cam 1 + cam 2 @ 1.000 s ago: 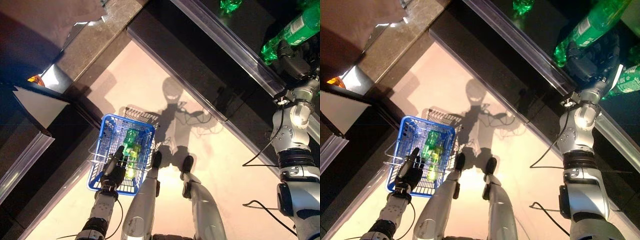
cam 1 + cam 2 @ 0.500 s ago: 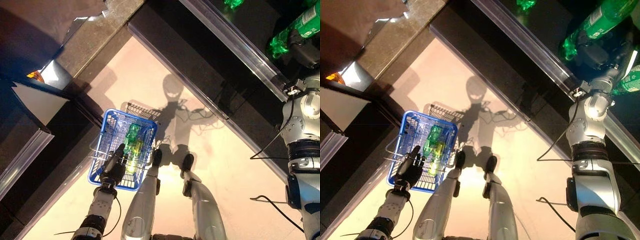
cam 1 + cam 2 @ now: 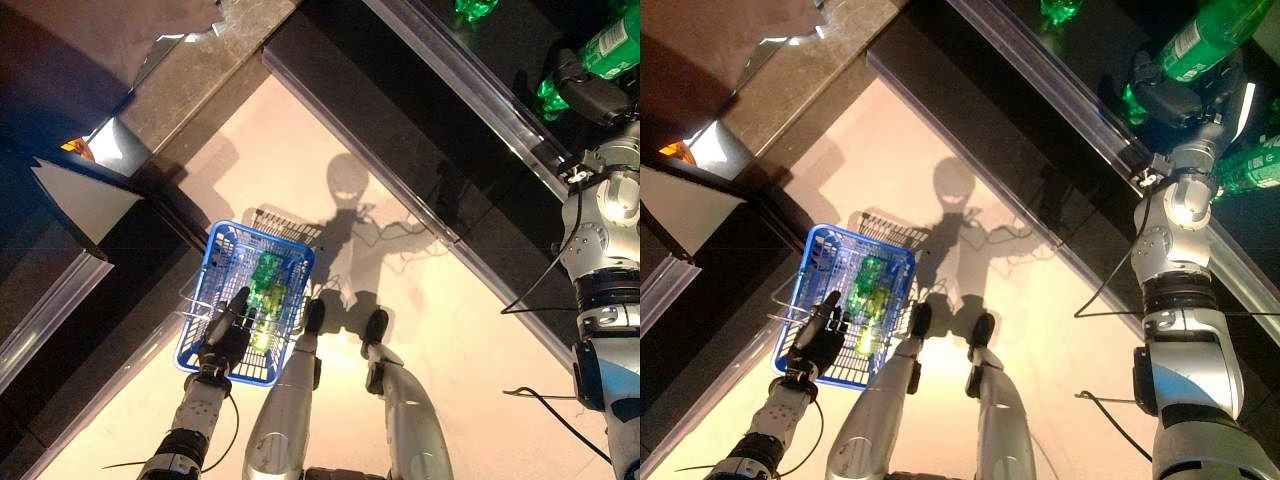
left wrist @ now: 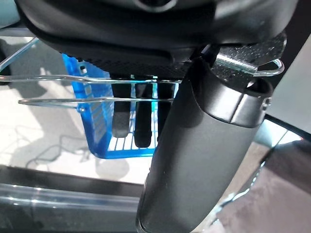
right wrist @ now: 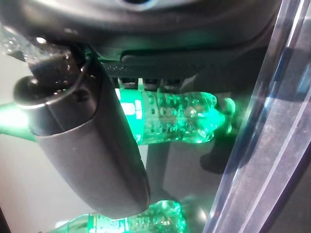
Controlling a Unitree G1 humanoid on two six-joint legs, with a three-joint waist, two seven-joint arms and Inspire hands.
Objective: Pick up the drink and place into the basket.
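Green drink bottle (image 3: 1200, 38) lies on a dark shelf (image 3: 1080, 60) at the upper right of the head views, behind a clear rail (image 3: 470, 90) that runs along the shelf's front edge. The right hand (image 3: 1175, 98) reaches over that rail and sits against the bottle's lower part; in the right wrist view its fingers (image 5: 146, 85) are spread at the ribbed green body (image 5: 180, 116) with the thumb (image 5: 82, 145) on the near side, so the hand is still open at the bottle while the bottle rests on the shelf. More green bottles lie on the same shelf: one just beside the wrist (image 3: 1255, 165), another farther along toward the shelf's far end (image 3: 1065, 10). Well apart from all this, low on the left over the pale floor (image 3: 430, 330), the left hand (image 3: 225, 335) holds a blue wire basket (image 3: 290, 255). In the left wrist view its fingers (image 4: 121, 119) wrap around the thin metal handle wires (image 4: 58, 90). Inside the basket, near its middle, lie green bottles (image 3: 265, 290), touching one another.
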